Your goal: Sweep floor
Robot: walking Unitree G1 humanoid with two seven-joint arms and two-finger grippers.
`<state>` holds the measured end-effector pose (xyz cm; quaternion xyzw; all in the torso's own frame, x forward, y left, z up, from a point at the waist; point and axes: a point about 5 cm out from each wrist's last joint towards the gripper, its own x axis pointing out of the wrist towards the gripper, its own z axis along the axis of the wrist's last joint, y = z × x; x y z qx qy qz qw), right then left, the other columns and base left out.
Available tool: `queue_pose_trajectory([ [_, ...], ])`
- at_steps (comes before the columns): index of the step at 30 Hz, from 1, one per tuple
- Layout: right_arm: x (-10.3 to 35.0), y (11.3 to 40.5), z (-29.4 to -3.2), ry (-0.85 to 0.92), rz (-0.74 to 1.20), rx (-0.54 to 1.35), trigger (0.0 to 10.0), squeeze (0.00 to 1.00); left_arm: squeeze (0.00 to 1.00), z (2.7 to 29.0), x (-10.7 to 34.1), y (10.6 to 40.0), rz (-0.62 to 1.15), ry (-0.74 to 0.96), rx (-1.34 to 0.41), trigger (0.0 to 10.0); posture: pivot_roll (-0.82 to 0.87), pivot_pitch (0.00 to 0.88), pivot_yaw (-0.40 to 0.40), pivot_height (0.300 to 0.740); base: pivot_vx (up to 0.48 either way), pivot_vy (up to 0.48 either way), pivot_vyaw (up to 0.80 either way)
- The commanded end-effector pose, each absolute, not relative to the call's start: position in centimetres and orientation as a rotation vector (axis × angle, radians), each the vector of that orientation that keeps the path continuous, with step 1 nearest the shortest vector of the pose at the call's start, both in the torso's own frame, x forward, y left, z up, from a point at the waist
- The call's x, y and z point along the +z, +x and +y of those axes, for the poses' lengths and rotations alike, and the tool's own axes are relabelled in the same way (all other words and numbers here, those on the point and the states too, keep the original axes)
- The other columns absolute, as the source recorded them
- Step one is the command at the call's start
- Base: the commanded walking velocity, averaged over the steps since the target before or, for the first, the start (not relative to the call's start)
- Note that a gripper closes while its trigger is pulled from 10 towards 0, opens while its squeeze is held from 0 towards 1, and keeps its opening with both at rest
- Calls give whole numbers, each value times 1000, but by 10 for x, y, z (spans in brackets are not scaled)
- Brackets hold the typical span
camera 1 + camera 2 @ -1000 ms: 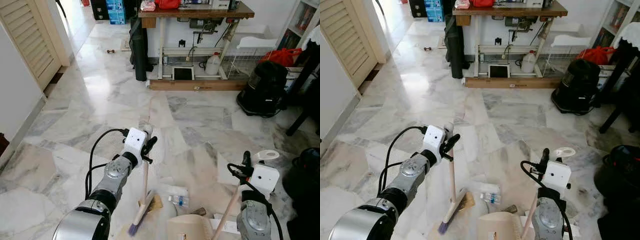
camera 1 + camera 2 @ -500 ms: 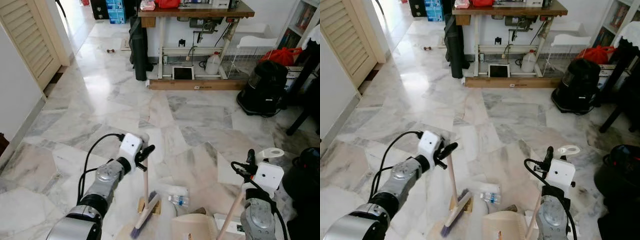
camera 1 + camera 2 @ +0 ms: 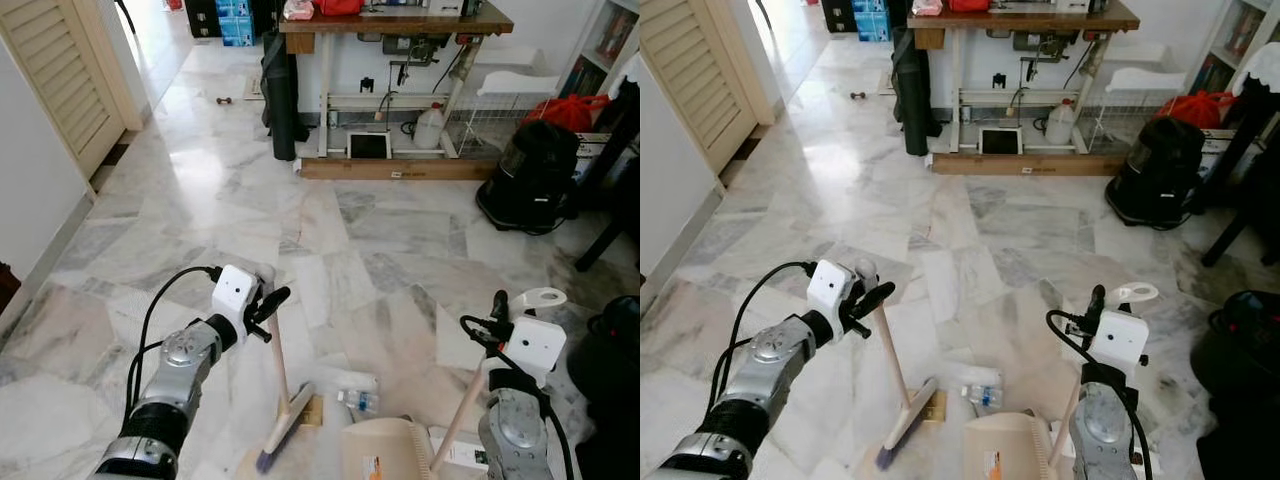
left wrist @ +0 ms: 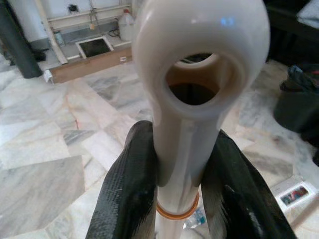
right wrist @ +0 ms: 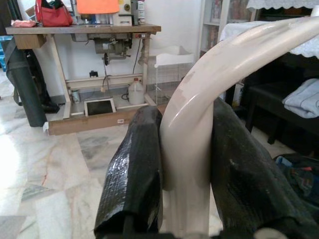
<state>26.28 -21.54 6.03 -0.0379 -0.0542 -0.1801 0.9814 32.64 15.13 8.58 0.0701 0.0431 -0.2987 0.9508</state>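
Note:
My left gripper (image 3: 266,308) is shut on the top of a cream broom handle (image 3: 277,362); its purple bristled head (image 3: 282,429) rests on the marble floor beside a brown scrap (image 3: 314,409) and a crumpled clear wrapper (image 3: 355,394). In the left wrist view the black fingers (image 4: 130,199) clamp the looped handle end (image 4: 195,94). My right gripper (image 3: 497,326) is shut on the cream dustpan handle (image 3: 460,417). The dustpan (image 3: 384,455) sits on the floor at the lower middle. The right wrist view has the fingers (image 5: 134,169) pressed on that handle (image 5: 192,149).
A sewing table (image 3: 395,22) stands against the far wall with a dark bag (image 3: 280,95) beside it. A black vacuum cleaner (image 3: 528,178) is at the right. A louvred door (image 3: 55,80) is at the left. White packaging (image 3: 462,451) lies by the dustpan.
My left gripper has drawn the broom's top leftward, tilting the handle. The broom head has stayed near the scrap and wrapper. The right arm is nearly still.

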Motion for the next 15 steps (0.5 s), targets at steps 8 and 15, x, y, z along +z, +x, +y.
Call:
queue_pose_trajectory([
  [8,66,269,-218,-72,-129,-368,10000,0,0,163,102,324,129,208,-692,10000,64,34,12,740,0,0,0],
  [15,67,269,-219,-73,-133,-369,10000,0,0,183,155,348,-71,194,-491,10000,67,39,8,740,0,0,0],
])
